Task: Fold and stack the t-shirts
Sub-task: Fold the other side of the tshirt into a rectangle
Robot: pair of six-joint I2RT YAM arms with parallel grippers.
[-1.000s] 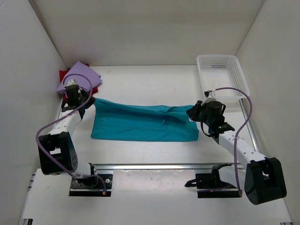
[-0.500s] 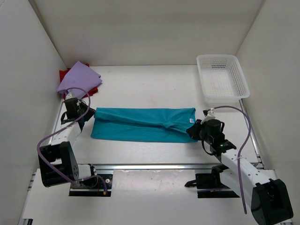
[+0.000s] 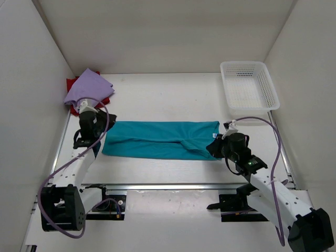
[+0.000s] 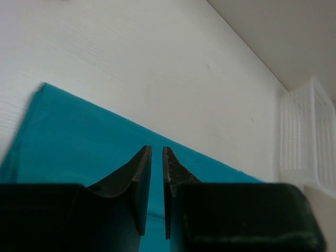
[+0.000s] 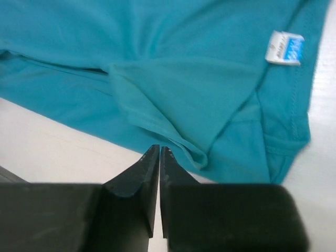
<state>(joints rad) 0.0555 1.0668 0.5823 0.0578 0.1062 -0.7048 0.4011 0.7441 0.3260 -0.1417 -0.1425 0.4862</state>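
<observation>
Lavender t-shirt [image 3: 87, 86] only from overhead

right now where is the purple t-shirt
In the top view, the purple t-shirt lies in the far left corner on top of the red t-shirt, beyond the left end of the teal t-shirt.

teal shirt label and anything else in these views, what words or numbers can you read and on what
White neck label on the teal t-shirt: blue print, too blurred to read.
No other word, number, brand or sign shows in any view.
</observation>
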